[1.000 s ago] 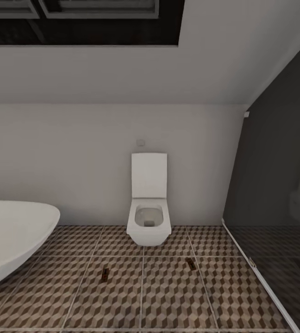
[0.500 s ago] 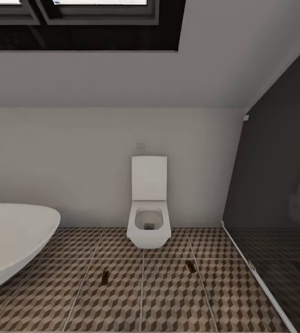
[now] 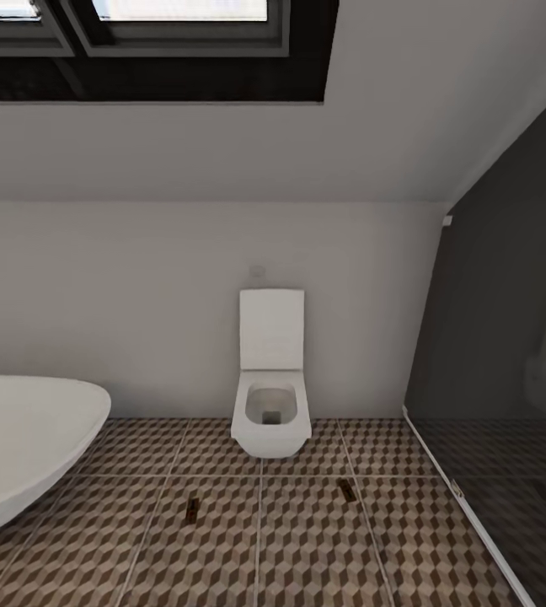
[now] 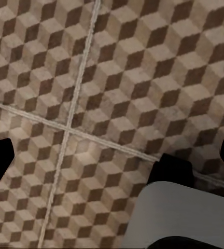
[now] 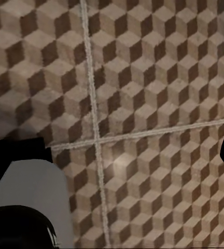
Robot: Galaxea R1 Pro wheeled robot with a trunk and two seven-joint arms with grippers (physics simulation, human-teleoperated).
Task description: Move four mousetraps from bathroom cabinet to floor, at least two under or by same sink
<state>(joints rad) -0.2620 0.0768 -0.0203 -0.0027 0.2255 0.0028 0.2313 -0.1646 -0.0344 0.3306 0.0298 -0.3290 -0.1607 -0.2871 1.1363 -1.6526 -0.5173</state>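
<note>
Both wrist cameras are looking down on the bathroom floor (image 4: 117, 67), where matte square tiles are carrying a printed pattern of brown, beige and white cubes split by pale grout lines crossing at right angles. In the left wrist view the left gripper (image 4: 112, 155) is showing its dark fingertips at opposite edges of the picture, spread wide with nothing between them, above a grey and black part of the robot's own body (image 4: 182, 212). In the right wrist view the right gripper (image 5: 127, 155) is likewise standing wide apart and empty over a grout crossing. In the head view the same tiling (image 3: 307, 548) is stretching ahead as an open strip, bounded on the left by the smooth rounded rim of a white bathtub (image 3: 20, 447) and on the right by the pale lower rail of a dark glass shower screen (image 3: 500, 337). Two mousetraps are lying flat on the tiles, well apart: one (image 3: 192, 509) left of a grout line, the other (image 3: 346, 490) nearer the screen. Beyond them a boxy white toilet (image 3: 270, 405), lid raised, is standing against the plain pale wall (image 3: 121, 295), beneath a sloping ceiling and a dark-framed window (image 3: 180, 34).
</note>
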